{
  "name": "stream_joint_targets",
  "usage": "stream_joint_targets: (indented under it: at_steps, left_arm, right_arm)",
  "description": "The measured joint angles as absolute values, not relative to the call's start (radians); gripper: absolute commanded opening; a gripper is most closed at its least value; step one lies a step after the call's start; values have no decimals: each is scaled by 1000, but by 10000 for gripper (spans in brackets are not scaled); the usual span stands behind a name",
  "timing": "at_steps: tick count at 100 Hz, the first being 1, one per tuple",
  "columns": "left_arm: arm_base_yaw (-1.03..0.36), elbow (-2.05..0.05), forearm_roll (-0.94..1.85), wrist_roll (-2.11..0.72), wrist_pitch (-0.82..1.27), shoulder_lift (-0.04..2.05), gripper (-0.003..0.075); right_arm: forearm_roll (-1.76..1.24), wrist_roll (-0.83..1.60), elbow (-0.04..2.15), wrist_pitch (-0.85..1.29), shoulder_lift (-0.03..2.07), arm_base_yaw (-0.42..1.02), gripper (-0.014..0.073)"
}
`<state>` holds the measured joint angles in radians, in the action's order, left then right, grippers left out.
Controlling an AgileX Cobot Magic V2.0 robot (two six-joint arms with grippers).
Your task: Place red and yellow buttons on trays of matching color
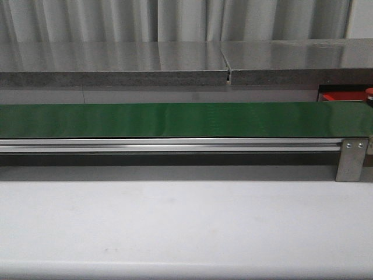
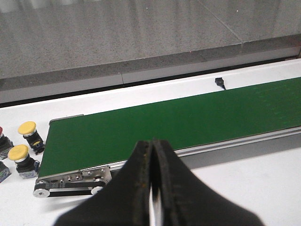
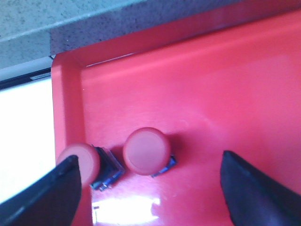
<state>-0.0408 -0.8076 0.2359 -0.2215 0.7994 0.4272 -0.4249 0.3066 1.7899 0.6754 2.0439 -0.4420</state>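
Note:
In the right wrist view, two red buttons lie in the red tray (image 3: 225,80). One red button (image 3: 146,150) sits cap-up on the tray floor. The other red button (image 3: 82,162) lies tilted against the tray's side wall. My right gripper (image 3: 149,175) hangs open above them with nothing between its fingers. In the left wrist view, my left gripper (image 2: 151,188) is shut on nothing, over the near rail of the green belt. Two yellow buttons (image 2: 27,128) (image 2: 19,152) stand on the white table past the belt's end. No yellow tray shows.
The long green belt (image 1: 175,119) crosses the front view on an aluminium rail (image 1: 175,144); the red tray's corner (image 1: 335,96) shows behind its right end. A grey stone ledge (image 1: 116,64) runs behind. A small black part (image 2: 219,82) lies beyond the belt.

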Motion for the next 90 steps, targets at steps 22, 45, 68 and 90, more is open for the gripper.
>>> stream_joint_targets:
  at_steps: [22,45,68,90]
  left_arm:
    - [-41,-808,236,-221,799,427,-20]
    - [-41,-808,236,-221,799,427,-20]
    - [-41,-808,236,-221,799,427,-20]
    - [-41,-808,236,-221,799,427,-20]
  right_arm:
    - [-260,307,1749,714,1914,-385,309]
    - [-235,307,1625,720,1757,-318,-120]
    - [-223,307,1463,704,1594,-257,-118]
    - [-206,307,1307,665,1428,-183,-118]
